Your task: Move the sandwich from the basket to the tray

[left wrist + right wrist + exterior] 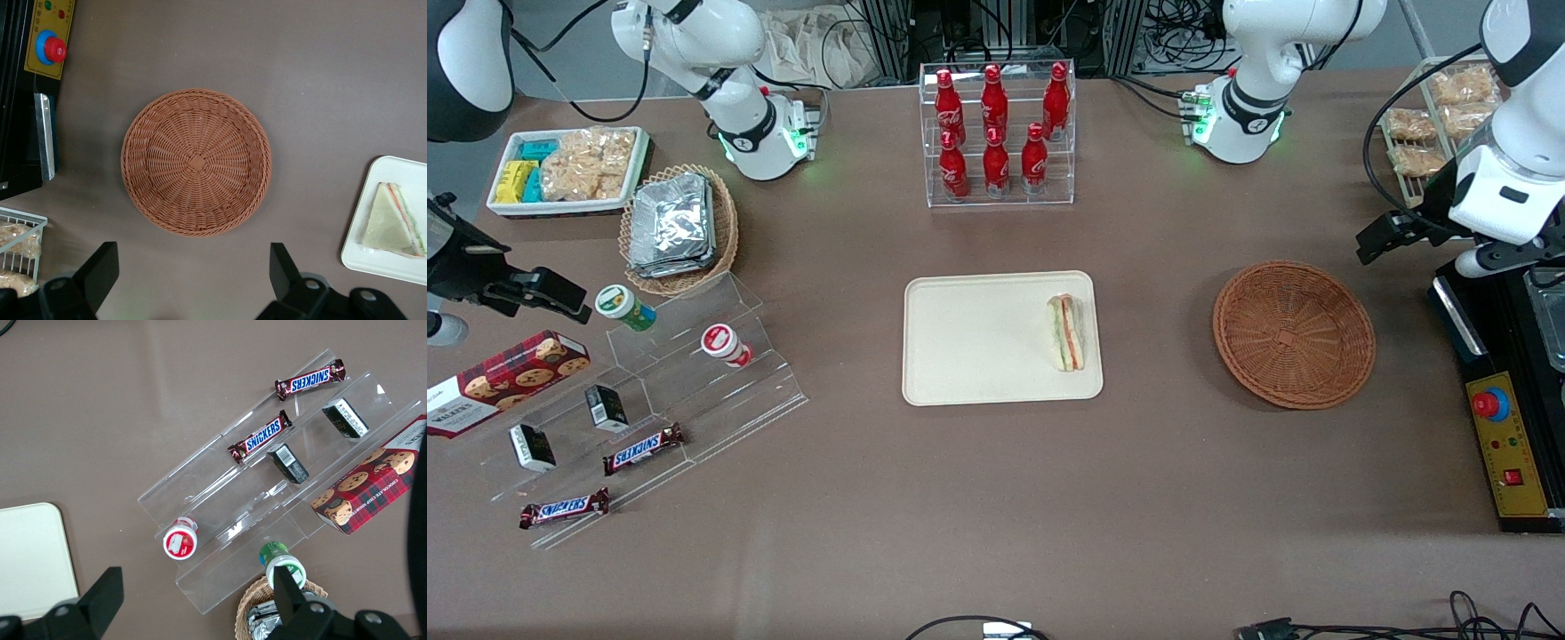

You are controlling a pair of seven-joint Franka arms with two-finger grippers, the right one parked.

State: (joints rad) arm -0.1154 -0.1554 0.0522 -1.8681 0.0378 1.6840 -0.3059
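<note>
The sandwich [1067,332] lies on the cream tray [978,347], near the tray's edge that faces the basket; the wrist view shows the sandwich [392,222] as a wrapped pale wedge with striped filling on the tray [363,250]. The round brown wicker basket [1294,333] stands empty on the table toward the working arm's end, and the basket [197,162] fills the middle of the wrist view. My left gripper [193,270] hangs high above the table beside the basket, away from the tray, open, nothing between its fingers [101,267].
A rack of red cola bottles [996,133] stands farther from the camera than the tray. A black control box with a red stop button [1491,404] and a wire rack of snack bags [1440,116] sit at the working arm's end. Clear tiered shelves with snacks [649,400] lie toward the parked arm's end.
</note>
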